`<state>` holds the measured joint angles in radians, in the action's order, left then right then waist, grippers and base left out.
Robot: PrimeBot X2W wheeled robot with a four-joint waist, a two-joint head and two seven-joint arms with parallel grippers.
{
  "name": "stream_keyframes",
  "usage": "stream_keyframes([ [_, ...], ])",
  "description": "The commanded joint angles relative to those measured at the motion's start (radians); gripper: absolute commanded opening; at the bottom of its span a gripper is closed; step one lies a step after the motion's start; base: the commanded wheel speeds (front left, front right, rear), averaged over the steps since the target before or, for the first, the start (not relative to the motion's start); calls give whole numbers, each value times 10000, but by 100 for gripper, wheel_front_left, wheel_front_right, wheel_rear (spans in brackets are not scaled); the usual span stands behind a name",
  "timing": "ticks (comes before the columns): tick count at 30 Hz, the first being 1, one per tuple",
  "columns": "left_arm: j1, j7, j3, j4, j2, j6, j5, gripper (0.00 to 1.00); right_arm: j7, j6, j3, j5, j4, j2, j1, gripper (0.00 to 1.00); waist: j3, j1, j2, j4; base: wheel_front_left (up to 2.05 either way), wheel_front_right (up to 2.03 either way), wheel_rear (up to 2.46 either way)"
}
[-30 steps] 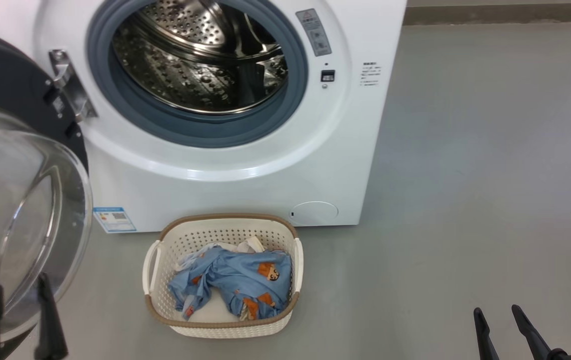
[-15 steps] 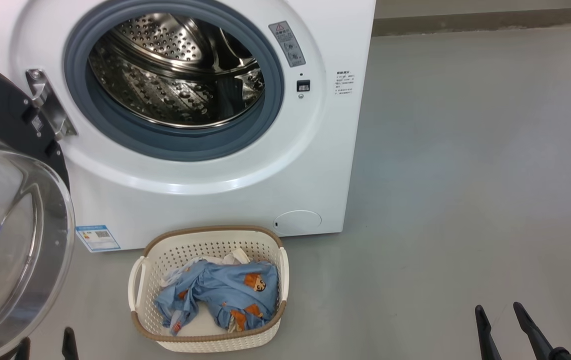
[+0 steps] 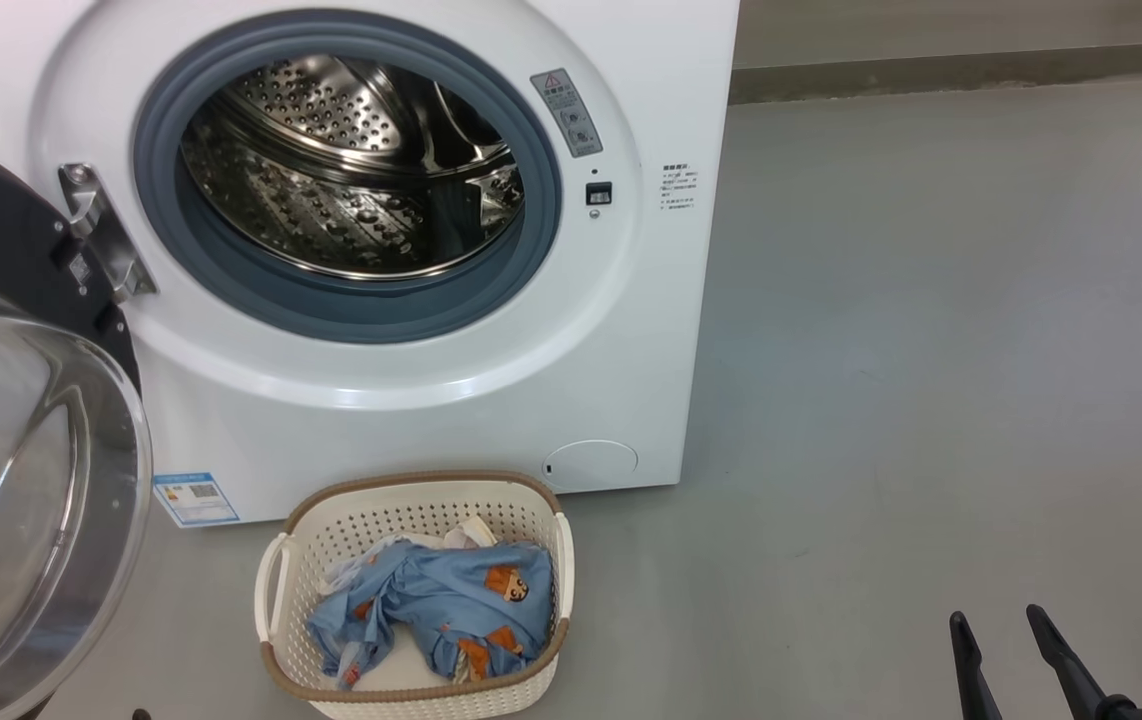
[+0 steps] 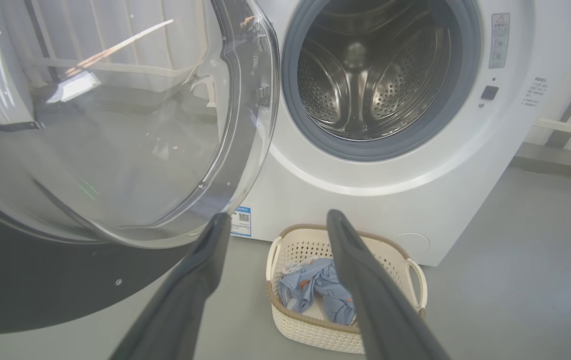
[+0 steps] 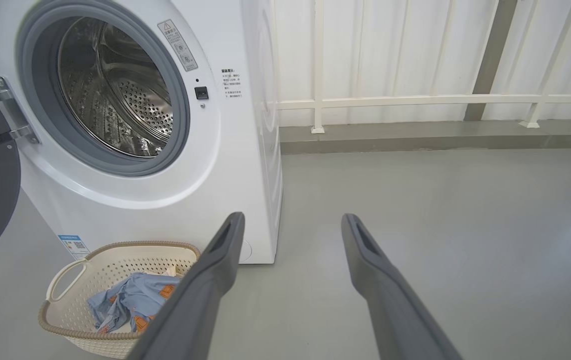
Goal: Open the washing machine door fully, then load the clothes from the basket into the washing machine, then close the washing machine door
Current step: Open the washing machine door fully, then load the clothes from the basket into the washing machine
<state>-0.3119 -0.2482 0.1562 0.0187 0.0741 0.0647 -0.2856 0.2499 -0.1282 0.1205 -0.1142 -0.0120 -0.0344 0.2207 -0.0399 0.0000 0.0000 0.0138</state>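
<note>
While the door point(image 3: 31, 450) stands open at left, the left gripper point(image 4: 278, 217) hangs spread and empty near its glass. Clothes point(image 3: 441, 605) lie in the basket point(image 3: 411, 495) before the washing machine point(image 3: 411, 400). The right gripper point(image 3: 996, 618), spread and empty, is well apart. A shallow pinch could drop trailing fabric.

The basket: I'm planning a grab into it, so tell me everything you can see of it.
The basket is a small cream-white rounded rectangle of perforated plastic with a brown woven-look rim and two white side handles. It stands upright on the grey floor, close before the washing machine. The clothes, light blue and cream, lie loosely inside it.
</note>
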Motion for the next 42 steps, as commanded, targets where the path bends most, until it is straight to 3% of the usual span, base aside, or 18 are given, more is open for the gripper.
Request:
stream_keyframes([
  [1, 193, -122, 309, -151, 16, -81, -43, 100, 118, -25, -168, 106, 262, -158, -250, 100, -20, 0, 0, -12, 0, 0, 0],
  [33, 93, 69, -103, -440, 218, -144, -149, 100, 118, -25, -334, 295, -84, -158, -564, 100, -10, 0, 0, 161, 0, 0, 0],
  [42, 73, 8, -148, -422, 313, -95, -159, 100, 118, -25, -384, 235, -74, -158, -547, 100, 21, 0, 0, 129, 71, -92, 21],
])
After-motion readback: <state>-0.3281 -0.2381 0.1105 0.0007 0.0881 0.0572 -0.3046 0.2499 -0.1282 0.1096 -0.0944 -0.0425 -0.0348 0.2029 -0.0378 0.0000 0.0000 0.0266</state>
